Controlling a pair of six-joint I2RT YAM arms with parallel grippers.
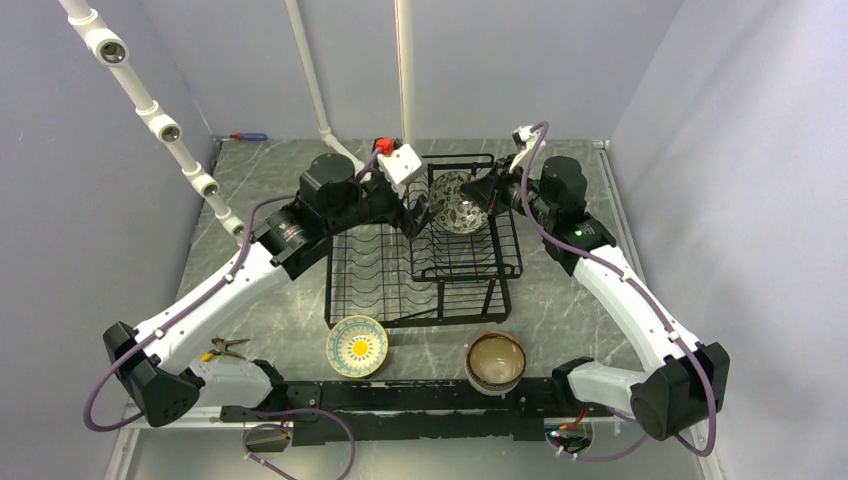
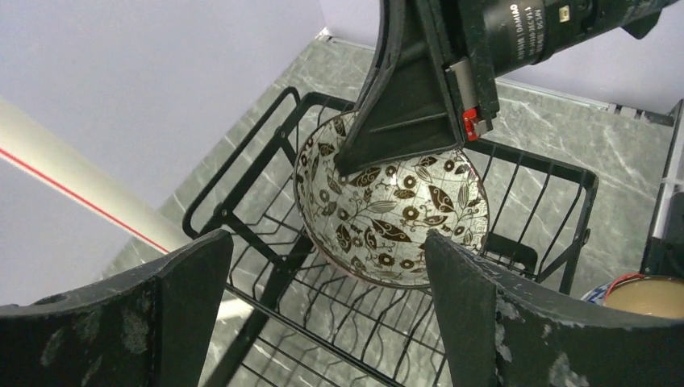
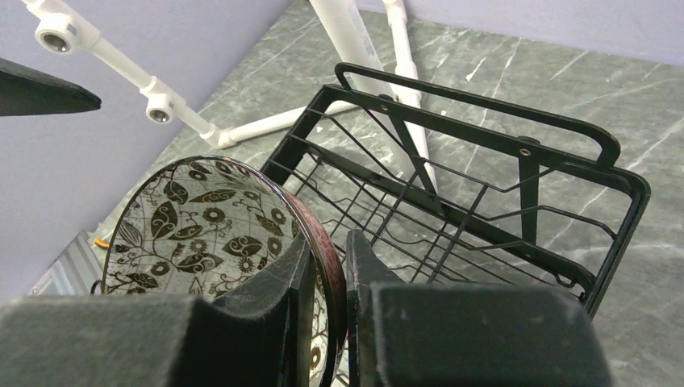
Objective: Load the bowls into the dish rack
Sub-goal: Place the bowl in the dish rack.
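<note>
A bowl [image 1: 455,203] with a dark leaf-and-flower pattern on white is tilted on edge over the raised basket [image 1: 470,255] of the black wire dish rack [image 1: 330,290]. My right gripper [image 1: 487,195] is shut on its rim, one finger inside and one outside, as the right wrist view shows around the gripper [image 3: 329,242] and bowl [image 3: 202,234]. My left gripper [image 1: 418,215] is open just left of the bowl [image 2: 395,210], its gripper [image 2: 327,242] holding nothing. I cannot tell whether the bowl touches the basket wires.
Two more bowls sit on the table in front of the rack: a teal-rimmed one with a yellow centre [image 1: 357,346] and a brown-rimmed cream one [image 1: 495,360]. A white pipe frame [image 1: 150,110] stands at the back left. Pliers [image 1: 225,348] lie near the left arm.
</note>
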